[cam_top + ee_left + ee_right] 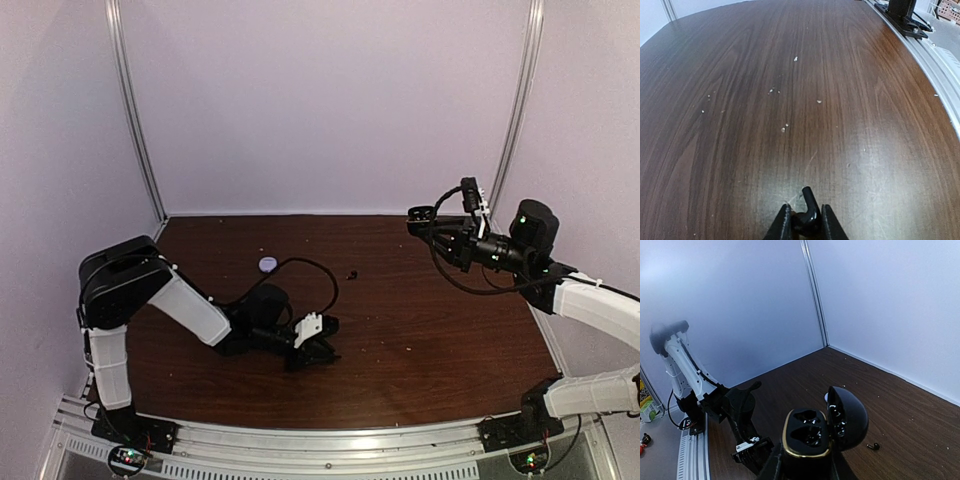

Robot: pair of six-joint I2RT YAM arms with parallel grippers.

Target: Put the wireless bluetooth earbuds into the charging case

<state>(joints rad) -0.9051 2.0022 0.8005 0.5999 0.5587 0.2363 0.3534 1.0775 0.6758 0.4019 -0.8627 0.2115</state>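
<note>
Black earbud (pixel 809 214) is pinched between the two fingers of the left gripper (pixel 312 352), low on the wooden table (pixel 865 100); its stem sticks out forward past the fingertips. The jaws stand narrow, closed on the bud. Pale crumbs (pixel 783 129) lie scattered on the wood further ahead.

The right gripper (pixel 805 467) is lifted well above the right side of the table and grips the charging case (pixel 807 435) from both sides. The case is black with a gold rim, its lid (pixel 847 417) is swung open, and both wells inside look empty.

A second black earbud (pixel 872 445) lies alone on the table, apart from both grippers. Near it, further to the left, lies a small pale lilac round thing (pixel 268 264) (case or bud, I cannot tell).
</note>
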